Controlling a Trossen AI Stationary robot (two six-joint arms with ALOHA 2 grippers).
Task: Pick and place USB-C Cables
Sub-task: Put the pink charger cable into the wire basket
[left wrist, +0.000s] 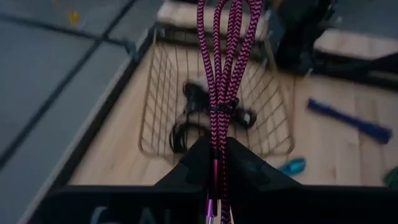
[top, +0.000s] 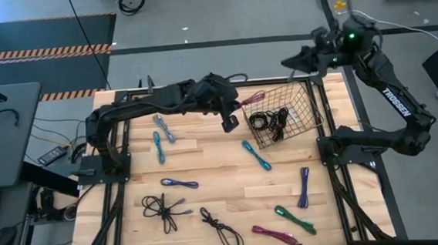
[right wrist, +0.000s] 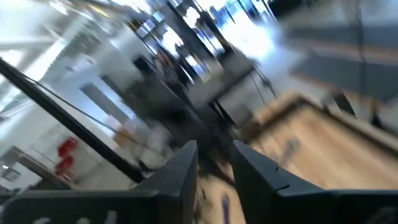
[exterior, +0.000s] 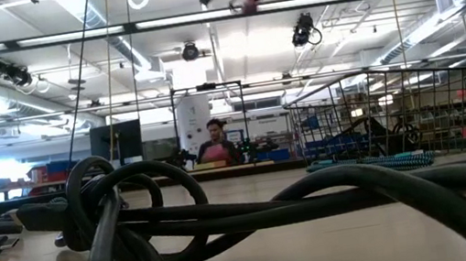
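The magenta cable point(left wrist: 219, 68), folded into a long bundle, is pinched at one end between the fingers of the left gripper point(top: 237, 106), so that its free loops stick out ahead of the fingers toward the wire basket point(top: 304, 105). Holding it by the end seems meant to let the bundle hang clear and drop into the basket once the fingers part. In the high view it sits across the basket's back-left corner, raised above the table, not yet fully over the opening.

Inside the basket lies a black cable point(top: 268, 122) (coiled loosely, already delivered by the look of it), which suggests the basket is the collecting place.

The other cables lie spread on the wooden table point(top: 223, 176): a teal cable point(top: 257, 155) just near of the basket, a purple cable point(top: 304, 187) to the right, a green cable point(top: 295, 219) and a second magenta cable point(top: 274, 234) at the near edge, and a black bundle point(top: 164, 207) at near left.

The right gripper point(right wrist: 214, 165) is held up at the far right, beyond the basket; its fingers stand narrowly apart with nothing between them, probably keeping out of the way.
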